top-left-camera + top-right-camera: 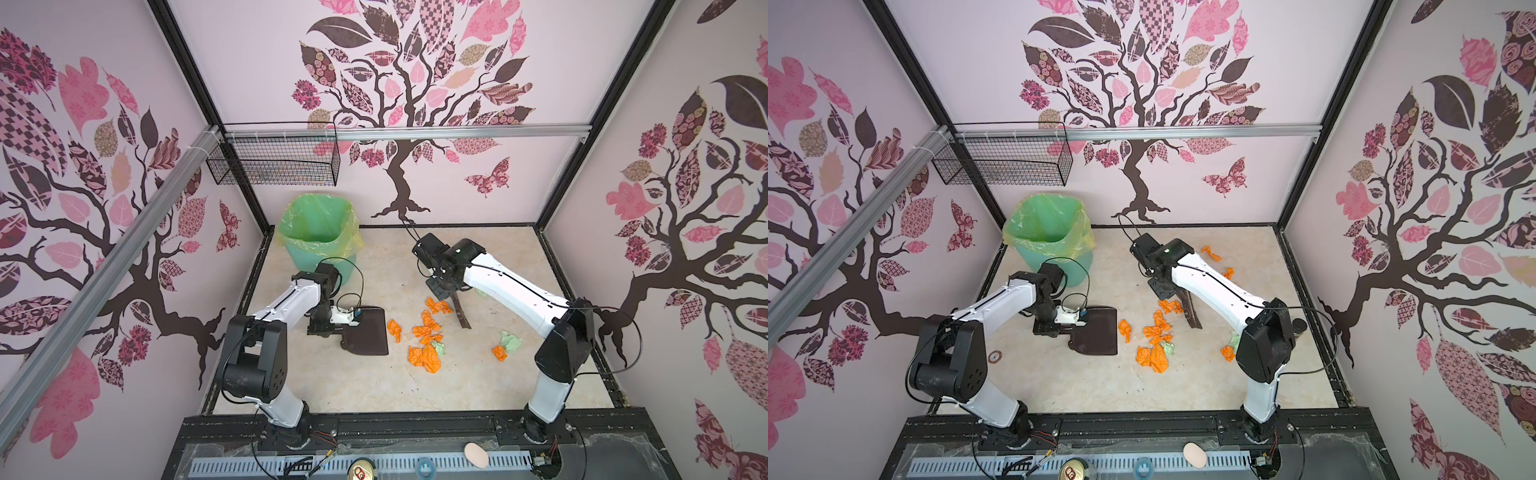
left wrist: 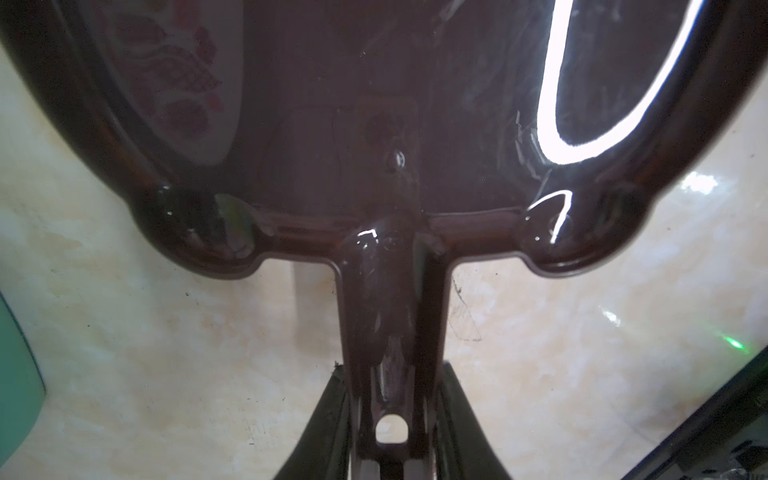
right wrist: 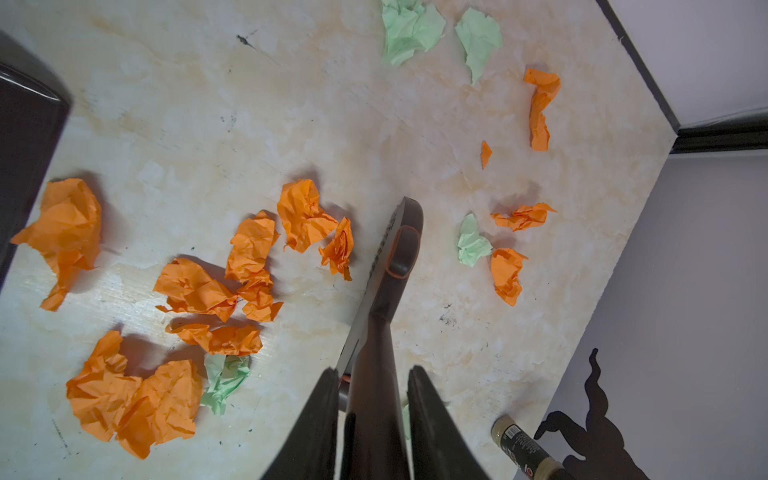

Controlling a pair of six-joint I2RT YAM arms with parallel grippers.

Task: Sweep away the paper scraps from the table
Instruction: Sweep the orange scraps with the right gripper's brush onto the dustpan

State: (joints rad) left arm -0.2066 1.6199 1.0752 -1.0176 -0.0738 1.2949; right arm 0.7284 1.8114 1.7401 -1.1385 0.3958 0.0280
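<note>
Orange and pale green paper scraps (image 1: 426, 332) (image 3: 249, 257) lie in a loose cluster mid-table, between a dark brown dustpan (image 1: 368, 330) and a dark brush (image 1: 459, 309). More scraps (image 1: 1210, 253) lie behind and to the right of the right arm. My left gripper (image 2: 392, 374) is shut on the dustpan's handle (image 2: 390, 316), and the pan lies flat on the beige table (image 1: 374, 386), its mouth toward the scraps. My right gripper (image 3: 374, 370) is shut on the brush handle (image 3: 374, 332). The brush head (image 3: 399, 249) stands on the table just right of the orange cluster.
A teal bin with a green liner (image 1: 320, 237) stands at the back left, behind the left arm. A wire basket (image 1: 274, 160) hangs on the back wall. A small dark bottle (image 3: 523, 446) lies near the right wall. A can (image 1: 361, 471) sits on the front ledge.
</note>
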